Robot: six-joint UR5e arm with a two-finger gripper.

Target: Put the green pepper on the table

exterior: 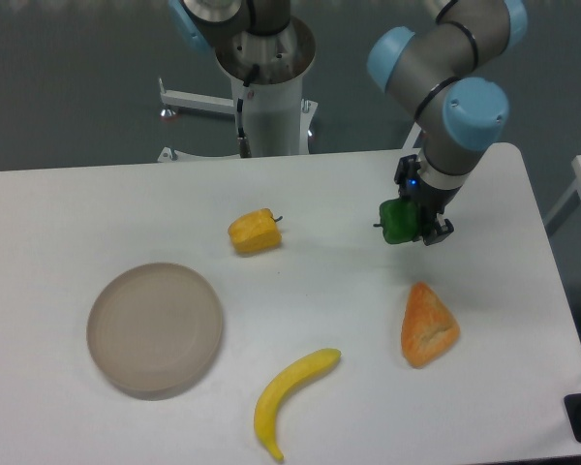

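Observation:
The green pepper point(399, 223) is small, glossy and dark green, with its short stem pointing left. My gripper point(412, 227) is shut on it, and it looks held well above the white table point(97, 203) at the right side. The dark fingers point(433, 231) hide part of the pepper's right side. The arm comes down from the upper right.
A yellow pepper point(254, 232) lies left of the gripper. An orange bread-like wedge point(427, 325) lies just below the gripper. A yellow banana point(289, 397) lies near the front edge. A round beige plate point(155, 328) sits at the front left. The robot base point(268, 97) stands behind the table.

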